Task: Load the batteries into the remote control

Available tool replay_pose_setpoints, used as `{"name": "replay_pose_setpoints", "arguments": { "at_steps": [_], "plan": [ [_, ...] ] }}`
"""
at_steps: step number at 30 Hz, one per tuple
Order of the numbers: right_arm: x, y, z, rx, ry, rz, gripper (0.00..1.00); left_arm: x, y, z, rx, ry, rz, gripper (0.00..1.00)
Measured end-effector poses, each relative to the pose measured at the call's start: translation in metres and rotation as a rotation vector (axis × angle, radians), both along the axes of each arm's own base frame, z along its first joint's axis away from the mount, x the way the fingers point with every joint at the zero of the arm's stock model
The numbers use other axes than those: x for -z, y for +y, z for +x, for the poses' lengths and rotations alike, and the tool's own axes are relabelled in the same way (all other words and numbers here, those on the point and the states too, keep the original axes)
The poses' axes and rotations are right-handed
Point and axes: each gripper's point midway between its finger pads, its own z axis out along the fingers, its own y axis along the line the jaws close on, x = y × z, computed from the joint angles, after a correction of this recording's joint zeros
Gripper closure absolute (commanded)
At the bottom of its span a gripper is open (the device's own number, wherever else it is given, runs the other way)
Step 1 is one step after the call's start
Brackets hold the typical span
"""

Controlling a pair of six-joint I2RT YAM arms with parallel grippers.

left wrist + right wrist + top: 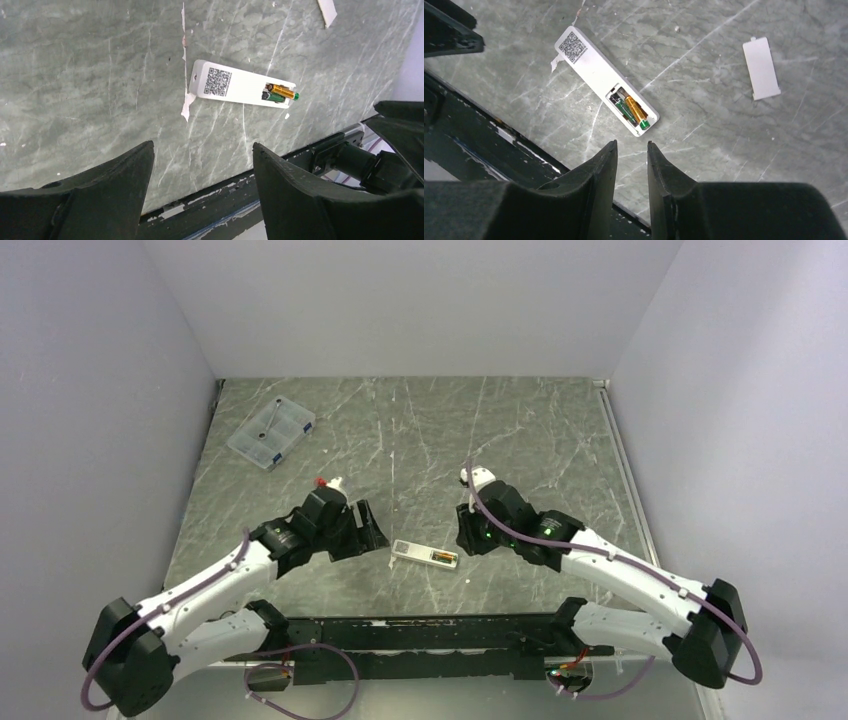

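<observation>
When we looked down from above, the remote control (425,555) lay flat on the table (420,430), back side up, between our two arms; its long side ran from about nine o'clock to three o'clock, tipped a little. Both batteries (636,111) sat side by side in the open hole at its three o'clock end, one orange and one dark green; the orange one's green tip seemed to ride up at the end wall, so we judged it might not be pushed all the way in.

Our left gripper (362,530) had its jaws spread wide and held nothing; the remote lay at about four o'clock from it, plain end nearer. Our right gripper (468,530) had its jaws close together with a thin gap, and it held nothing too; the battery end lay just beside it at about seven o'clock, and in the right wrist camera that end sat near twelve o'clock from the tips; so we judged the right arm was nearer for the next push.

The cover piece (761,67) lay apart on the table, at about two o'clock from the right jaws; it was not on yet.
</observation>
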Motion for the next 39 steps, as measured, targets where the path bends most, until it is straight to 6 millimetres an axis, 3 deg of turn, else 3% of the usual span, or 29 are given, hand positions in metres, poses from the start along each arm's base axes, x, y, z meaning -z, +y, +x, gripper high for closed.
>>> {"name": "replay_pose_setpoints", "arguments": {
  "at_steps": [9, 15, 24, 39],
  "plan": [
    [-0.003, -0.009, 0.002, 0.198, 0.032, 0.113, 0.69, 0.034, -0.011, 0.011, 0.060, 0.049, 0.068, 0.37],
    [0.007, -0.009, -0.001, 0.240, 0.071, 0.140, 0.69, 0.049, -0.025, 0.021, 0.112, 0.071, 0.085, 0.42],
    [0.022, -0.007, -0.007, 0.280, 0.136, 0.181, 0.70, 0.062, -0.035, 0.030, 0.153, 0.064, 0.090, 0.50],
    [0.023, 0.002, -0.006, 0.288, 0.157, 0.230, 0.70, 0.069, -0.046, 0.035, 0.197, 0.055, 0.071, 0.69]
  ]
}}
